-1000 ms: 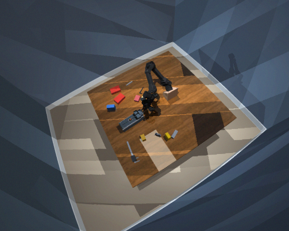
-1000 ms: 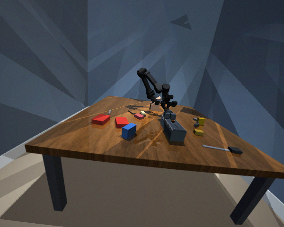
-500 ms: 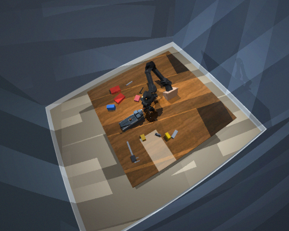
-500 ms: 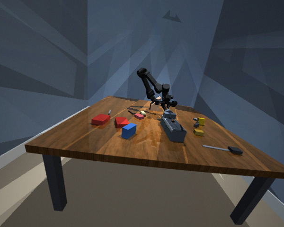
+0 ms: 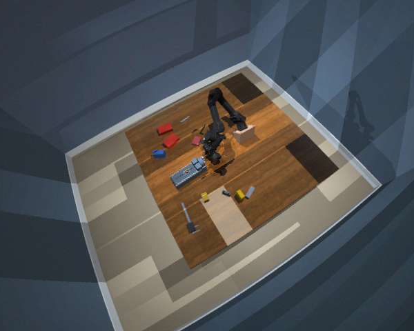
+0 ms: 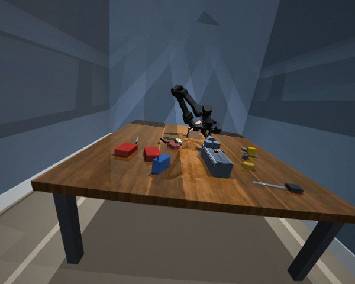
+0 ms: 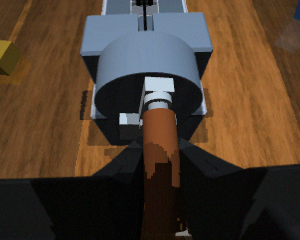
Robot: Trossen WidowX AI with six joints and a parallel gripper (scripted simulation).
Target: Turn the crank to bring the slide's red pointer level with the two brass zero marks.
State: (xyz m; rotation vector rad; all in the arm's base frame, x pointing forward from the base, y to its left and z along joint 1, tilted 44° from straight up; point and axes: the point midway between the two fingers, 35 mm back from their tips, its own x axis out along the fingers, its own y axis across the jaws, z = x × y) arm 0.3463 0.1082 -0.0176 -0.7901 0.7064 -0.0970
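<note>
The grey-blue machine (image 5: 179, 179) (image 6: 222, 170) (image 7: 147, 57) stands on the table, its round drum end toward the arm. The slide's small red-orange pointer (image 5: 187, 171) (image 6: 216, 151) sits on the machine's top, partway along the slot. The brass zero marks are too small to tell apart, so whether the pointer is level with them cannot be told. The brown crank handle (image 7: 159, 125) sticks out from the pale crank arm (image 7: 159, 84) at the drum's face. My gripper (image 7: 157, 142) is shut on the handle, with a black finger on each side.
Two red blocks (image 5: 164, 128) (image 6: 126, 149) and a blue block (image 5: 159, 154) (image 6: 161, 163) lie on one side of the machine. Yellow blocks (image 5: 204, 196) (image 6: 248, 165) and a tool with a dark head (image 5: 190, 227) (image 6: 293, 187) lie on the other. A pinkish block (image 5: 244, 135) stands beside the arm.
</note>
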